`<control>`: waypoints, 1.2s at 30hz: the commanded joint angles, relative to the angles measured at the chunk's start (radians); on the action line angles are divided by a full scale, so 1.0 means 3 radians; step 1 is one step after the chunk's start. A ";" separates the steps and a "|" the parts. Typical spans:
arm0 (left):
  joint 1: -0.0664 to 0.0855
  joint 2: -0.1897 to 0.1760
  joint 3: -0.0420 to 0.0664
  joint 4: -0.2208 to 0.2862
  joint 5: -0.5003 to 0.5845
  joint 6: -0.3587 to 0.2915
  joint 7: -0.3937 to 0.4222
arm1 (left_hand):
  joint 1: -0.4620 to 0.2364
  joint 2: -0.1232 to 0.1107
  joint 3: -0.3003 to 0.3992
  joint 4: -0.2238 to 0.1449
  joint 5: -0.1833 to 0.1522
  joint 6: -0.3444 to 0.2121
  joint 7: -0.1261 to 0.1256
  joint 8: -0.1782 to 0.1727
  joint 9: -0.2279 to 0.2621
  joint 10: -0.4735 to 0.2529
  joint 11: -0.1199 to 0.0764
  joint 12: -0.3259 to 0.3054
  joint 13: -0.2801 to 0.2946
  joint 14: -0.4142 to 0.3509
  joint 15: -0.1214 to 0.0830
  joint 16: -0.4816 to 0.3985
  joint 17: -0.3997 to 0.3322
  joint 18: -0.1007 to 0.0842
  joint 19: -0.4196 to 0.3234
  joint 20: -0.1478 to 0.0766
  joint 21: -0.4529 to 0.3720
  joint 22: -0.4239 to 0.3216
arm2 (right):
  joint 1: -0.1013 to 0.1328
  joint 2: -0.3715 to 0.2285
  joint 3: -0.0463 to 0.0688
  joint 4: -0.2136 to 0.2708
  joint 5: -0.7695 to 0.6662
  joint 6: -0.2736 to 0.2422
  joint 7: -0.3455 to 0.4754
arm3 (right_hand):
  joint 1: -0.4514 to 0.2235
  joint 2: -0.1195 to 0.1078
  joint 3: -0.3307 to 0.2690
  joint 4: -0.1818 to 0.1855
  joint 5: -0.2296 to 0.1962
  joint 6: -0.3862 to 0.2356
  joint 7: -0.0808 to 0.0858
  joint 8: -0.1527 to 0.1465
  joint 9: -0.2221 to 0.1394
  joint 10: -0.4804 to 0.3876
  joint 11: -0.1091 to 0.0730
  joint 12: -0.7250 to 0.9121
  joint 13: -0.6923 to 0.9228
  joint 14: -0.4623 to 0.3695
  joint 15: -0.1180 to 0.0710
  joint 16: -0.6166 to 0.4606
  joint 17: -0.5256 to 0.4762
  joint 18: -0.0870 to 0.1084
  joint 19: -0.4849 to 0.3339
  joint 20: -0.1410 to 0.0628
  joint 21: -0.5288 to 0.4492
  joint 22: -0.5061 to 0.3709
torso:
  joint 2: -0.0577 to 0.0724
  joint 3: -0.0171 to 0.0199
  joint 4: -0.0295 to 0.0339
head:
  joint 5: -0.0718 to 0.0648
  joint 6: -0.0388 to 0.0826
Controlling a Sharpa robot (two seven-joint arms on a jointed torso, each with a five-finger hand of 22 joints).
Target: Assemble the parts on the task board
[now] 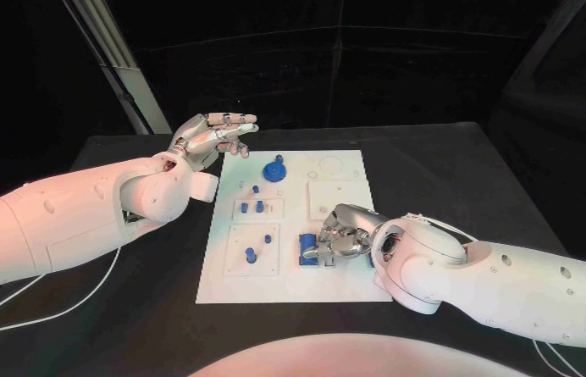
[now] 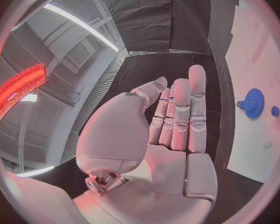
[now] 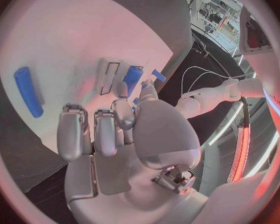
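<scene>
i see the flat white task board (image 1: 336,182) on the matte black worktop (image 1: 452,165), a toothed blue gear (image 1: 276,171) on it, my left hand (image 1: 215,135) raised with fingers close together, holding nothing, my right hand (image 1: 345,235) with fingers curled over blue cylindrical parts (image 1: 309,249), whether pinching i cannot tell

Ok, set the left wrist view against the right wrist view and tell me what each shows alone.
Left wrist view alone: the left hand, open with fingers straight, and a blue gear standing on the board. Right wrist view alone: the right hand reaching down over the board, a blue cylinder lying flat, and a blue part by two rectangular slots. Both share the white task board.
</scene>
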 commanded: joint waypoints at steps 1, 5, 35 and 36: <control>0.0005 0.0005 0.0003 -0.0002 0.0007 0.0048 0.0004 | -0.0014 0.0014 -0.0004 -0.0011 0.0016 -0.0016 0.0008 0.0014 -0.0004 -0.0025 0.0000 0.0021 -0.0005 -0.0027 -0.0001 -0.0009 -0.0002 0.0045 -0.0012 -0.0006 -0.0012 -0.0006 | 0.0003 -0.0013 0.0001 0.0021 -0.0086 0.0057 0.0060 | 0.0045 0.0009 0.0008 -0.0023 0.0012 0.0016 0.0010 0.0008 0.0007 -0.0001 -0.0006 -0.0003 0.0007 0.0237 -0.0005 -0.0005 0.0173 -0.0038 0.0001 -0.0014 -0.0009 0.0002 | -0.0002 -0.0003 0.0004 | -0.0005 0.0000; 0.0005 0.0002 0.0003 -0.0001 0.0007 0.0047 0.0005 | -0.0014 0.0014 -0.0004 -0.0011 0.0016 -0.0016 0.0008 0.0014 -0.0004 -0.0025 0.0000 0.0021 -0.0005 -0.0027 -0.0001 -0.0009 -0.0002 0.0045 -0.0012 -0.0006 -0.0012 -0.0006 | 0.0003 -0.0087 0.0001 0.0045 -0.0087 -0.0086 0.0114 | 0.0017 0.0058 -0.0002 0.0017 0.0102 -0.0036 0.0028 -0.0020 0.0010 -0.0011 0.0007 -0.0029 -0.0003 0.0235 0.0003 -0.0016 0.0160 -0.0036 -0.0004 -0.0010 -0.0016 -0.0009 | -0.0005 -0.0003 -0.0004 | -0.0004 0.0012; 0.0004 0.0021 0.0002 0.0002 0.0007 0.0023 0.0011 | -0.0017 0.0017 -0.0005 -0.0011 0.0016 -0.0018 0.0008 0.0016 -0.0004 -0.0028 0.0000 0.0024 -0.0006 -0.0028 0.0000 -0.0008 -0.0005 0.0045 -0.0011 -0.0006 -0.0014 -0.0007 | 0.0005 -0.0940 0.0002 0.0277 -0.0549 0.0335 0.0124 | 0.0257 0.0170 -0.0109 0.0084 0.0519 -0.0106 0.0127 -0.0385 -0.0130 -0.0126 0.0093 -0.0367 -0.0185 0.0216 0.0080 -0.0095 0.0077 -0.0021 -0.0042 0.0073 -0.0059 -0.0066 | -0.0053 -0.0015 -0.0034 | -0.0075 0.0058; 0.0004 0.0021 0.0002 0.0001 0.0007 0.0022 0.0011 | -0.0017 0.0017 -0.0005 -0.0011 0.0016 -0.0018 0.0008 0.0016 -0.0004 -0.0028 0.0000 0.0024 -0.0006 -0.0028 0.0000 -0.0008 -0.0005 0.0045 -0.0011 -0.0006 -0.0014 -0.0007 | 0.0005 -0.0939 0.0001 0.0270 -0.0583 0.0361 0.0113 | 0.0244 0.0166 -0.0121 0.0102 0.0506 -0.0102 0.0125 -0.0387 -0.0128 -0.0125 0.0091 -0.0371 -0.0187 0.0216 0.0079 -0.0097 0.0075 -0.0021 -0.0042 0.0071 -0.0060 -0.0067 | -0.0053 -0.0015 -0.0036 | -0.0077 0.0057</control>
